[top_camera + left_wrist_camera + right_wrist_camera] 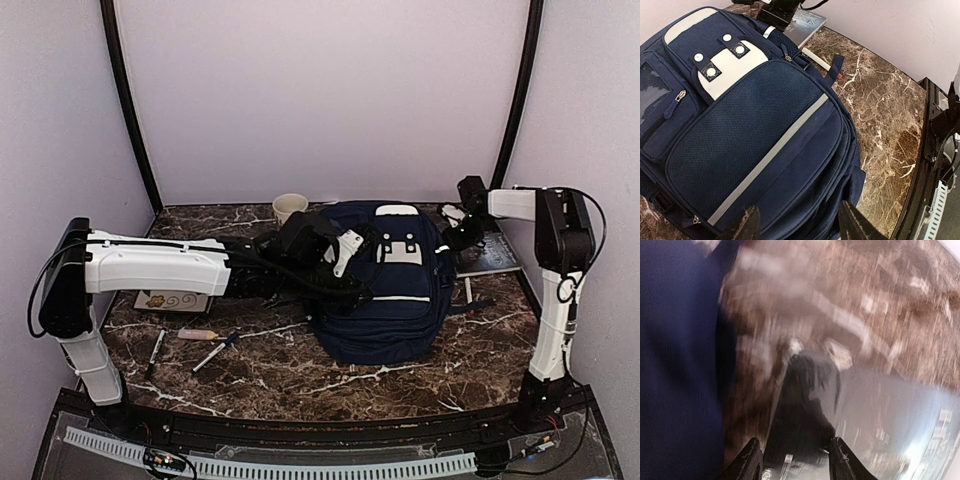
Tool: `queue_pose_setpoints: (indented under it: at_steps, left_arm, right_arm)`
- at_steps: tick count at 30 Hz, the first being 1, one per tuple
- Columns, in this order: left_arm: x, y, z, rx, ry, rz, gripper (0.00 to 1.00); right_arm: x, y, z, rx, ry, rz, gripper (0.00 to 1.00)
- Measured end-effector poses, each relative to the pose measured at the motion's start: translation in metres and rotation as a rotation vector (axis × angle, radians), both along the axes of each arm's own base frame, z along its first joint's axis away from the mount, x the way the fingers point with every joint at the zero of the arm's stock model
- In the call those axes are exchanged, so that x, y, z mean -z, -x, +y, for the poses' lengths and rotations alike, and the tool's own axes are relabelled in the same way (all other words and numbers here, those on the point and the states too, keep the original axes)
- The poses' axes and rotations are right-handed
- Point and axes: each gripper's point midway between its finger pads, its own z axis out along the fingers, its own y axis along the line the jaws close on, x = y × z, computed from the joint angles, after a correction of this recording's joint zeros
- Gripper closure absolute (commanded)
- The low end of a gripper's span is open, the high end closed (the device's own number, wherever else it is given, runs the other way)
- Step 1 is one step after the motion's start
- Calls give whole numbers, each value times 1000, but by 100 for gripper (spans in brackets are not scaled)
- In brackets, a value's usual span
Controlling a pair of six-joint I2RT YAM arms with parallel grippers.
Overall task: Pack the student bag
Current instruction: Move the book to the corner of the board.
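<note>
One dark, marble-patterned table (400, 375) carries every item. At its centre, slightly right, the student bag (385, 315) is laid flat on its back, with the front pocket, the white stripes and the white buckle patch facing up and the top handle patch directed toward the far wall. The left arm is extended across the table, and the left gripper (343, 256) is positioned above the left side of the bag; in the left wrist view its fingers (747, 227) are seen apart, with nothing held between them and the bag front (765, 130) below. The right gripper (450, 225) is positioned at the far right corner of the bag; in the blurred right wrist view its fingers (747, 462) are spread apart above the edge of a glossy book (880, 430), which lies just beside the bag fabric (675, 365). A card (172, 300) with a swirl pattern is located under the left arm. A pale cup (289, 207) is placed upright near the far wall. Two pens (215, 353) are laid near the left front of the bag, and a white pencil (817, 59) is laid beside its right side.
</note>
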Motion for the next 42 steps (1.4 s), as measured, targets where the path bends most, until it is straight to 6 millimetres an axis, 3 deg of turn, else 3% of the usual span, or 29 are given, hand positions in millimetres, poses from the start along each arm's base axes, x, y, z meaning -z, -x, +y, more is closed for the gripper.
queue_pose_setpoints:
  at_steps: [8,14,16,22,25,28,34,42]
  left_arm:
    - [8,-1,-3,1,-12,6,44]
    - [10,-2,-6,2,-14,9,44]
    - [10,-2,-6,2,-13,10,44]
    - [5,-3,-10,-5,18,18,44]
    - [3,-3,-12,-10,36,25,44]
    - [0,-2,-14,-12,55,30,44]
    - [-2,1,-17,-13,72,41,44]
    - [2,6,-19,-11,80,62,45]
  right_arm:
    - [1,62,-9,-53,45,54,58]
    - [-7,99,-13,-67,20,139,49]
    - [-18,101,-18,-51,5,141,45]
    - [-76,58,-58,77,-46,-9,42]
    - [-87,33,-76,137,-71,-44,41]
    - [-75,4,-87,183,-93,-45,41]
    - [-32,-32,-91,248,-122,-3,41]
    - [-31,-78,-97,288,-135,-67,41]
